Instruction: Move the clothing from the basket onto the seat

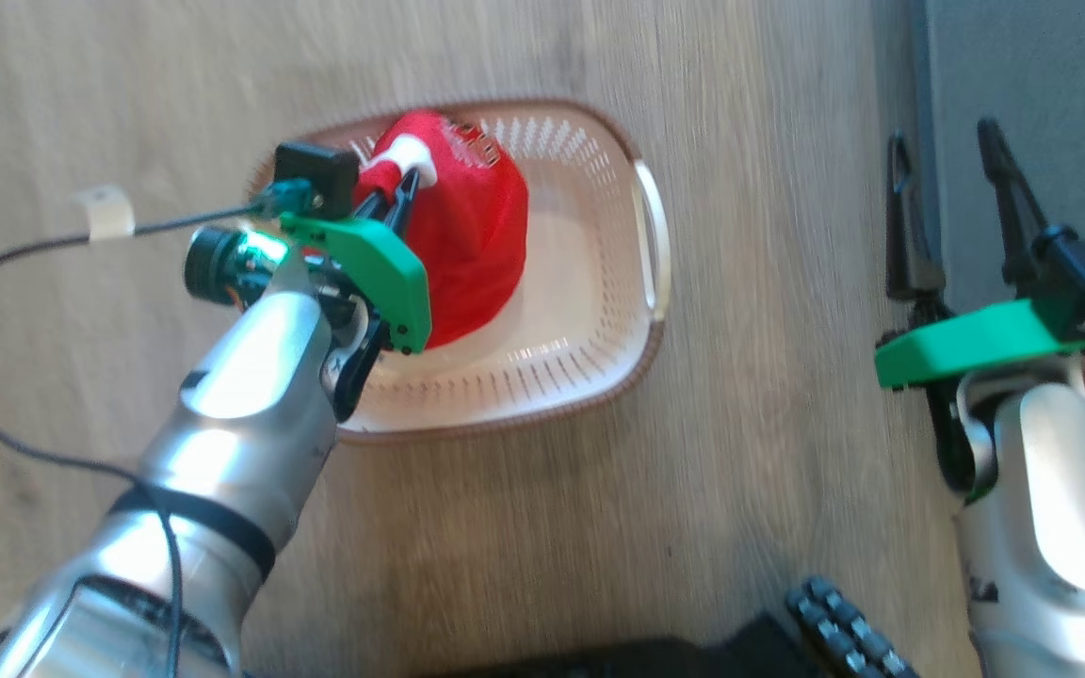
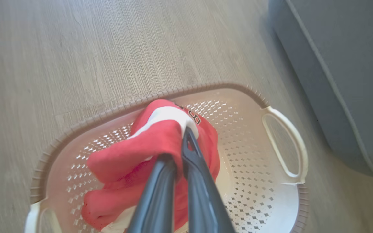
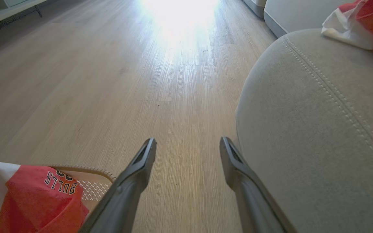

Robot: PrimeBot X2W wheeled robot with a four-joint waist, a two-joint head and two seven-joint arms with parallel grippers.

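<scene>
The oval cream plastic laundry basket [image 1: 620,193] with perforated walls and a brown woven-look rim stands on the pale wood-look floor [image 1: 128,94]. It holds a red fabric garment [image 1: 477,245] with a white stripe and a printed logo. The left gripper [image 1: 403,188] reaches into the basket from the robot's left, and its two long dark fingers are pressed together with a fold of the red garment [image 2: 147,145] and its white stripe pinched between them. In the left wrist view the garment's lower folds hang bunched inside the basket [image 2: 238,106], toward the wall away from the white side handle [image 2: 290,145]. The right wrist view shows the top of the garment [image 3: 34,200], its lettering upside down, rising above the basket's rim [image 3: 92,189]. The right gripper [image 1: 941,137] hangs well apart from the basket with its fingers spread and nothing between them, just beside the rounded corner of the large grey fabric-upholstered seat [image 3: 319,129] with its line of lighter stitching. On top of that seat lies a second bundle of red and white cloth [image 3: 361,26].
</scene>
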